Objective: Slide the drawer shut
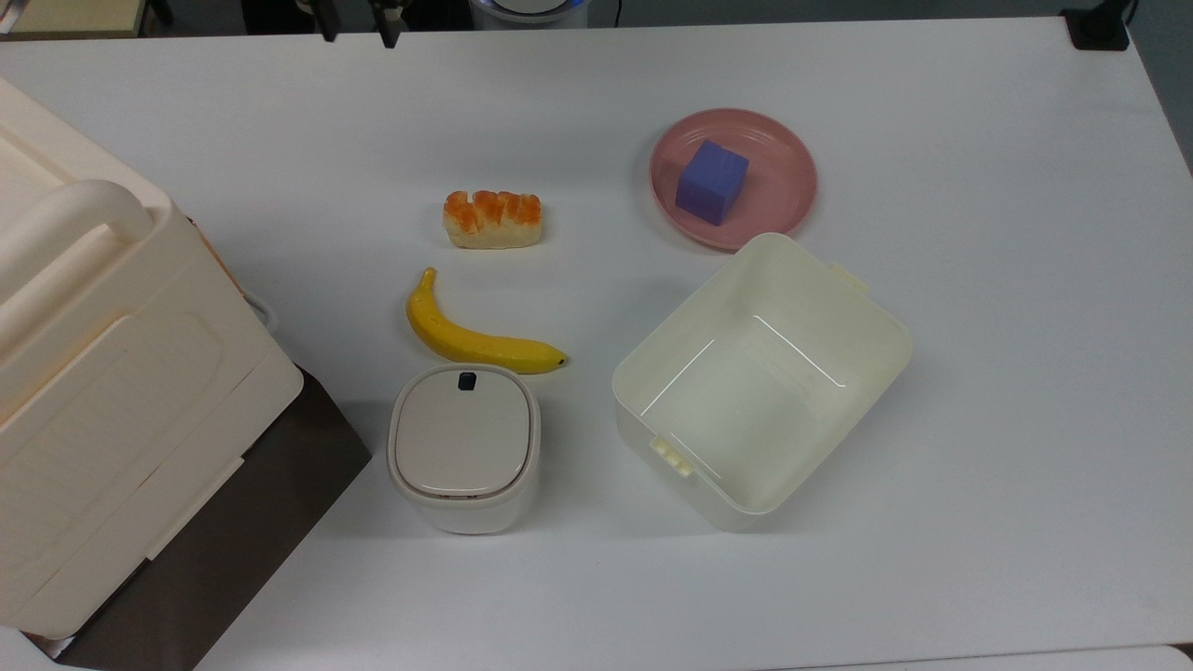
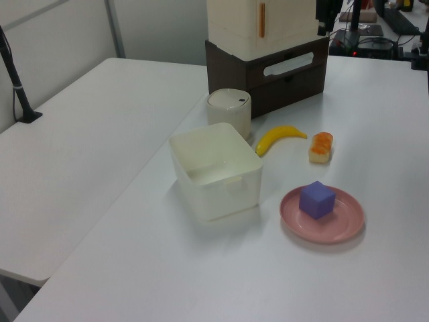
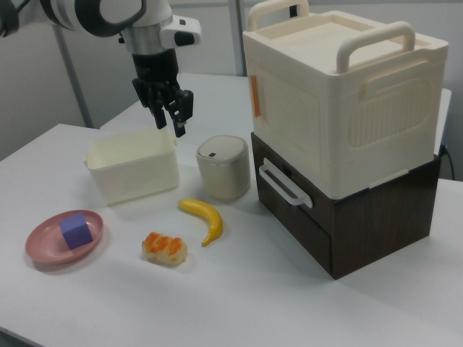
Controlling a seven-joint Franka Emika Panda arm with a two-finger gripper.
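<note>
The drawer [image 3: 289, 213] is the upper dark brown front of the cabinet under the cream lidded box [image 3: 340, 101]. Its white loop handle [image 3: 284, 184] faces the table, and the front looks flush with the cabinet. The same handle [image 2: 288, 65] is seen in the left view, and its end [image 1: 266, 312] peeks out in the top view. My gripper [image 3: 170, 123] hangs open and holds nothing, well away from the drawer, in front of the cream open bin [image 3: 134, 166]. In the top view the gripper [image 1: 359, 33] is at the table's far edge.
On the table lie a banana [image 1: 466, 340], a bread piece [image 1: 492, 219] and a small lidded canister [image 1: 463, 447] close to the cabinet. The cream open bin [image 1: 736, 419] stands beside a pink plate [image 1: 783, 205] that carries a blue cube [image 1: 711, 182].
</note>
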